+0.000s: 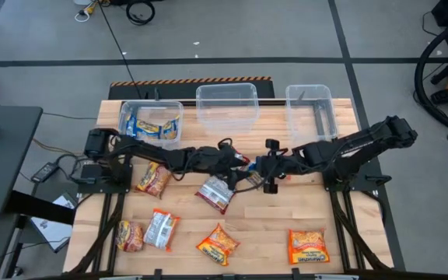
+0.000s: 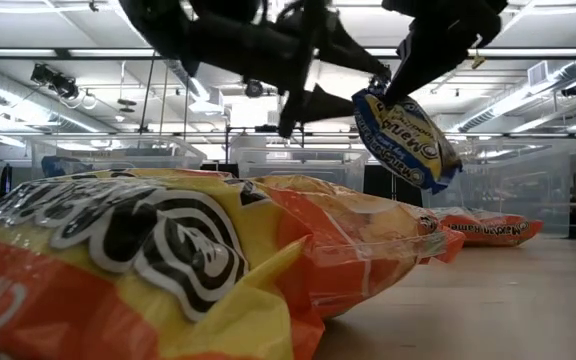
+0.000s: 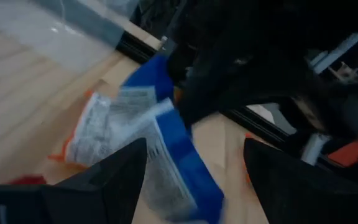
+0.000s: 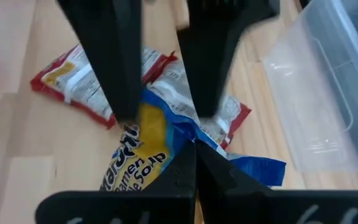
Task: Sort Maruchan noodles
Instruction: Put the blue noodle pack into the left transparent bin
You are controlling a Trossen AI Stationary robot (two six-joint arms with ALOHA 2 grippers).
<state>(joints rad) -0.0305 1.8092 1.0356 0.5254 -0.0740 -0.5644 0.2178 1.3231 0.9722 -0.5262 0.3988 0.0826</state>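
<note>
My right gripper (image 4: 196, 149) is shut on a blue-yellow Maruchan packet (image 4: 138, 155) above the middle of the table; the packet also shows in the low view (image 2: 408, 135). My left gripper (image 3: 197, 180) is open and faces it, one finger on either side of the same packet (image 3: 179, 162); I cannot tell whether they touch it. In the high view the two grippers meet, left (image 1: 242, 166) and right (image 1: 261, 171). Dark red-silver packets (image 4: 73, 81) lie flat on the table below. My right gripper pinches the packet's crimped blue end edge (image 4: 188, 134) between its two fingers. The packet hangs tilted below the fingers (image 2: 383, 92), lifted clear of the table.
Three clear tubs stand along the far edge: the left one (image 1: 151, 123) holds blue-yellow packets, then the middle (image 1: 226, 105) and right one (image 1: 311, 109). Orange-yellow packets (image 1: 308, 246) (image 1: 218, 243) (image 1: 154, 179) and dark red-silver ones (image 1: 215, 193) (image 1: 162, 229) lie scattered on the near half.
</note>
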